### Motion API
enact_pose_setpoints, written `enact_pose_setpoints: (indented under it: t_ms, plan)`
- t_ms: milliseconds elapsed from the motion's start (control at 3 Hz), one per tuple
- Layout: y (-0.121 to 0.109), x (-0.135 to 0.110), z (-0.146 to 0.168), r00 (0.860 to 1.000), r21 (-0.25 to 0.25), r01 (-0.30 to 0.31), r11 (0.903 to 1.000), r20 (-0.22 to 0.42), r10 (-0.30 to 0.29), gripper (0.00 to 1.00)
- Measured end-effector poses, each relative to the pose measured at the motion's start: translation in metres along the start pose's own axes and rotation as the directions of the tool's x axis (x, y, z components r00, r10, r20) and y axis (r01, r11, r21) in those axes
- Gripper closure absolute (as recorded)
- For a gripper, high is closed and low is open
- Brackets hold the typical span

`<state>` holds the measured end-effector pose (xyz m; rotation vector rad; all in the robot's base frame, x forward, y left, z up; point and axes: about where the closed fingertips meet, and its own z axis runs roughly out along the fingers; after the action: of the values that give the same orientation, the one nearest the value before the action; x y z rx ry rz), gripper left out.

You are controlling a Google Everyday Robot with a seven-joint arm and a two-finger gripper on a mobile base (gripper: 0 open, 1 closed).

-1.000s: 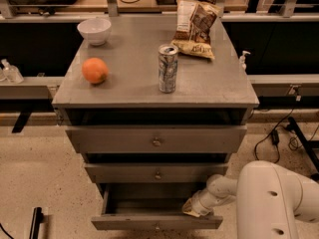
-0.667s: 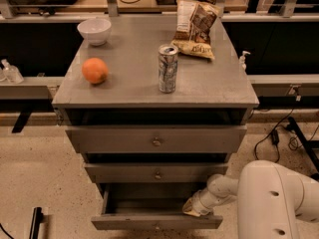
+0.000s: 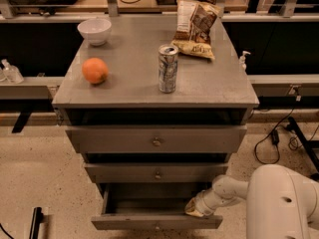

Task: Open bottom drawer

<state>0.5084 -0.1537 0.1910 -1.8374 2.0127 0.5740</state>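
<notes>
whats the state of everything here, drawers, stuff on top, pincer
bottom drawer, pulled out, open
middle drawer, pushed in
top drawer, pushed in
soda can, upright
bowl, upright, looks empty
chip bag, upright
orange, whole
pincer, at the bottom drawer's right front corner

The light is warm and rather dim, and it falls from above. The cabinet top (image 3: pixel 134 78) is lit evenly; the orange (image 3: pixel 94 70), the can (image 3: pixel 168 68) and the bowl (image 3: pixel 94 30) throw only short, soft shadows close beside them. The can has a weak shine. The gaps under the drawer fronts are almost black. The open bottom drawer (image 3: pixel 157 222) is dark inside, and the gripper (image 3: pixel 196 210) sits at its right end in half shadow. The white arm (image 3: pixel 279 203) looks brightest.
</notes>
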Motion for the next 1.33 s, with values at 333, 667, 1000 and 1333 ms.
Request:
enact_pose_setpoints:
  t_ms: [333, 667, 1000, 1333]
  plan:
    - [-0.002, 0.003, -0.003, 1.0, 0.016, -0.005, 0.9999, 0.009, 0.005, 1.0]
    - [-0.005, 0.003, -0.004, 1.0, 0.037, 0.003, 0.9993, 0.018, -0.003, 1.0]
    - [-0.018, -0.002, -0.003, 0.999, 0.086, 0.033, 0.9958, 0.018, -0.034, 1.0]
    - [-0.029, -0.009, -0.001, 0.998, 0.127, 0.064, 0.9898, 0.012, -0.066, 1.0]
